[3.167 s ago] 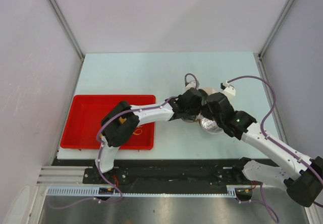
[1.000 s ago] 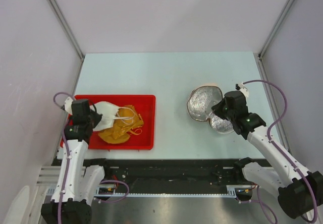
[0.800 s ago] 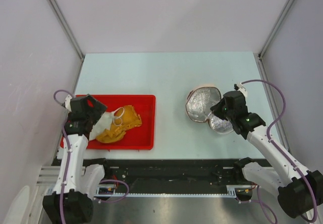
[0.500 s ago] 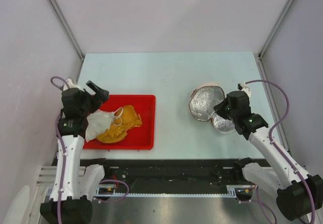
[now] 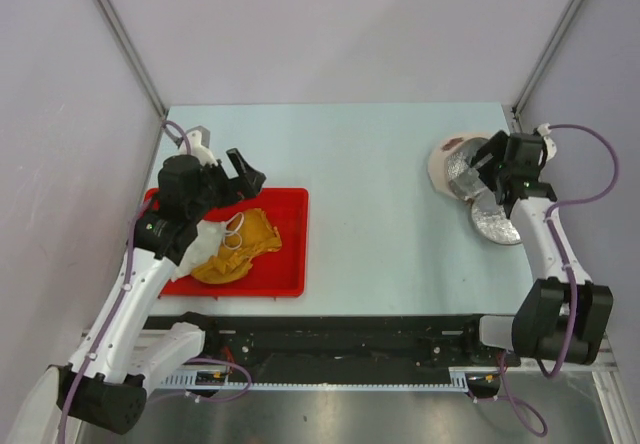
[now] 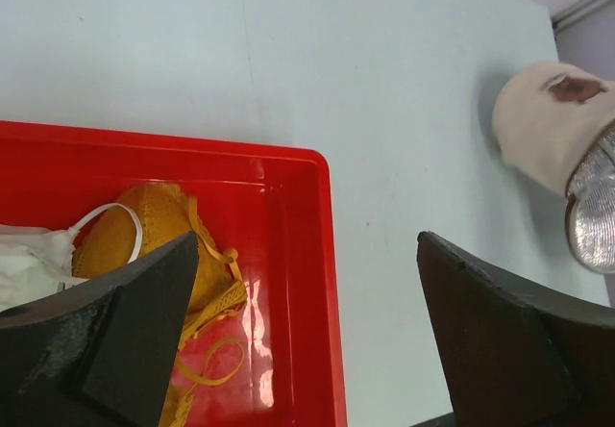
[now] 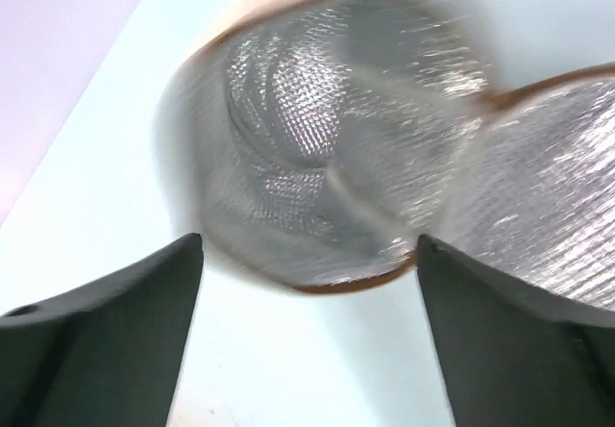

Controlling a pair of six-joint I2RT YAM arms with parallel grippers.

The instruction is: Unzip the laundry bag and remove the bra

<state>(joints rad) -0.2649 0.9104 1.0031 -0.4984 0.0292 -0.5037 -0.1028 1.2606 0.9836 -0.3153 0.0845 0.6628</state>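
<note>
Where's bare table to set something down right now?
Widest free patch: the middle of the table, between the red tray and the laundry bag. The far edge is bare too. Crowded: most of the tray, under the bra and white cloth.

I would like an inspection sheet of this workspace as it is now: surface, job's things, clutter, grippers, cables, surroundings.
Surface: pale table, no spill seen.
Job's things: bag open, at the right rear; bra lies in the red tray at the left.
Clutter: nothing seen.
Grippers: left gripper open and empty, near the tray's rear edge; right gripper open, facing the bag's mouth, not gripping it.
Cables: purple cables on both arms, apart from bag and bra.
Surroundings: pale walls, metal posts.
</note>
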